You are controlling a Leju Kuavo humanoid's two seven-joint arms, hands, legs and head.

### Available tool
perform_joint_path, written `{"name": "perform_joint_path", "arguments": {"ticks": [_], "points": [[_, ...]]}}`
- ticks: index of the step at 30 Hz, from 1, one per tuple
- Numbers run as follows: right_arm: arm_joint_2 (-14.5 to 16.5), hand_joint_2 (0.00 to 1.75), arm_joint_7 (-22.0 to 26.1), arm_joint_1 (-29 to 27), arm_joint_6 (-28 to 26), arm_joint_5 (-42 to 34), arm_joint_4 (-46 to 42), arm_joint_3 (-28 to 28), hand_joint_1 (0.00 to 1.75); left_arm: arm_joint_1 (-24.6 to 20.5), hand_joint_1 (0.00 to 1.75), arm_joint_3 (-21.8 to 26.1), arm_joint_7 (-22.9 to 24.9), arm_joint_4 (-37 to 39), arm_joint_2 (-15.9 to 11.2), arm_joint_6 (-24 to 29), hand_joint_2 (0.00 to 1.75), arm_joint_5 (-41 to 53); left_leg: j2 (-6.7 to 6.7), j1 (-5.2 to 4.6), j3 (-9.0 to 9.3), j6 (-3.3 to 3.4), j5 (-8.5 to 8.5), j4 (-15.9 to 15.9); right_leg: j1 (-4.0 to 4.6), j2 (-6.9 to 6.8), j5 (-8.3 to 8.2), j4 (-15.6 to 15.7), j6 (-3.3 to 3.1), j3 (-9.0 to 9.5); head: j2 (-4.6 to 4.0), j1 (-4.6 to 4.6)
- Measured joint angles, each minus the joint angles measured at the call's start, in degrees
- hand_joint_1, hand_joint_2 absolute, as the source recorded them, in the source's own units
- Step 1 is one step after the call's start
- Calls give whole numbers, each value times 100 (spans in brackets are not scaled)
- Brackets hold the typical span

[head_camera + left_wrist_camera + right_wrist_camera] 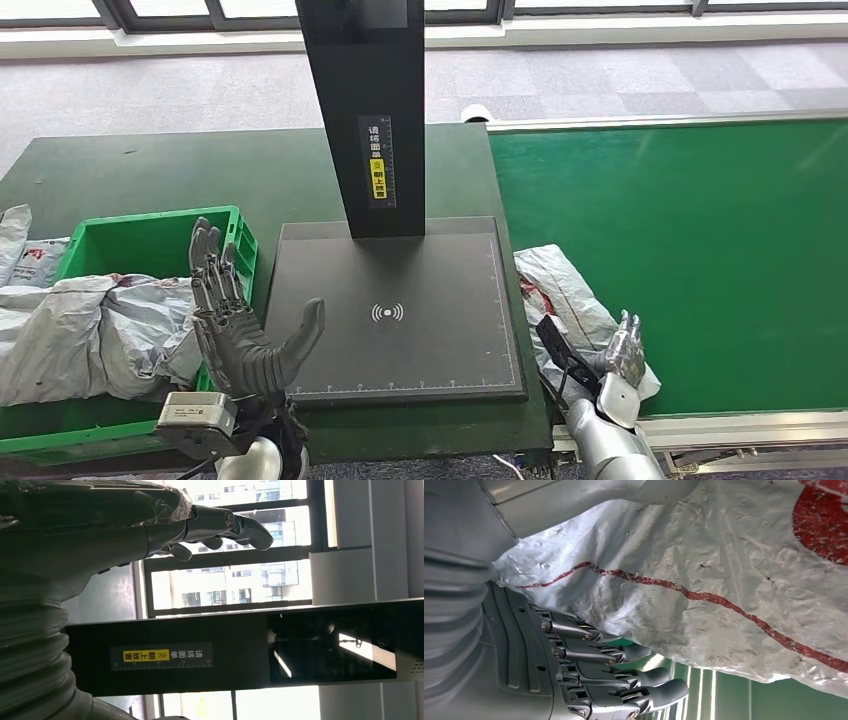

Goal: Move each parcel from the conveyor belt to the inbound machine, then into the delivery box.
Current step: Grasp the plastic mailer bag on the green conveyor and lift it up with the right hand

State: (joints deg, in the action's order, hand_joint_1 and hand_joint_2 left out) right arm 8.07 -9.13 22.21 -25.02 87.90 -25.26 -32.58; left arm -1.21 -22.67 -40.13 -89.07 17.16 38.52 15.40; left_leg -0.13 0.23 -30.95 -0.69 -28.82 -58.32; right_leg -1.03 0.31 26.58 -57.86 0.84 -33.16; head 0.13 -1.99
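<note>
Grey carpet-tiled floor (200, 90) runs to dark-framed windows (560, 8); daylight comes in, with buildings outside.

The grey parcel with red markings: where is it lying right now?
Head view: the parcel lies at the conveyor belt's near-left corner, beside the scanner platform, at the right robot hand.

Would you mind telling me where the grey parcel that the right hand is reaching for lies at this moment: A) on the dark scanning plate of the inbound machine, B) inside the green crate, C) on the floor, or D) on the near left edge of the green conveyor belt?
D: the grey parcel lies on the conveyor belt at its near left edge, beside the scanning plate, with the right hand at it.
</note>
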Motion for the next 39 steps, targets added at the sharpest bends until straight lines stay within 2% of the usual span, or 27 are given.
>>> {"name": "perform_joint_path", "arguments": {"ticks": [3, 4, 7, 8, 14, 27, 33, 39], "points": [[-13, 175, -38, 55, 235, 30, 56, 43, 0, 4, 0, 3, 0, -2, 4, -35, 175, 38, 3, 0, 18, 0, -1, 0, 0, 0, 0, 1, 0, 17, 0, 0], [-18, 175, -40, 75, 304, 34, 76, 59, 8, 5, 0, 6, 0, -3, 4, -38, 175, 41, 4, 0, 23, 1, -2, 0, 1, 1, 0, 1, 0, 23, 0, 0], [-30, 175, -33, 112, 450, 36, 126, 95, 139, 15, 0, 16, 0, -6, 4, -38, 175, 44, 5, 0, 27, 4, -5, 1, 1, 0, 1, 2, 0, 38, 0, 0], [-31, 175, -29, 124, 498, 36, 142, 101, 175, 20, 0, 20, 0, -9, 4, -38, 175, 44, 5, 0, 25, 5, -7, 1, 1, 0, 2, 2, 0, 44, 0, 0], [-62, 175, -30, 198, 776, 46, 242, 167, 175, 36, 0, 39, 0, -17, 4, -38, 175, 44, 10, 1, 31, 14, -19, 1, 1, 0, 12, 7, 2, 79, 0, 0], [-110, 175, 36, 230, 710, -8, 255, 187, 175, 44, 0, 39, 0, -15, 2, 64, 175, 15, 11, 2, 87, 19, -17, -1, 1, 4, 1, 23, 13, 100, 0, 0], [-110, 175, 305, 183, 392, -210, 255, 187, 175, 46, 0, 39, 0, -16, 2, 135, 175, 8, 10, 2, 60, 21, -16, 0, 1, 3, -1, 29, 16, 99, 0, 0], [-83, 175, 686, 67, -194, -502, 214, 187, 175, 124, 0, 39, 0, -62, -9, 150, 175, 41, 8, 2, 55, 22, -14, 0, 1, 1, -4, 28, 17, 76, 0, 0]]}}
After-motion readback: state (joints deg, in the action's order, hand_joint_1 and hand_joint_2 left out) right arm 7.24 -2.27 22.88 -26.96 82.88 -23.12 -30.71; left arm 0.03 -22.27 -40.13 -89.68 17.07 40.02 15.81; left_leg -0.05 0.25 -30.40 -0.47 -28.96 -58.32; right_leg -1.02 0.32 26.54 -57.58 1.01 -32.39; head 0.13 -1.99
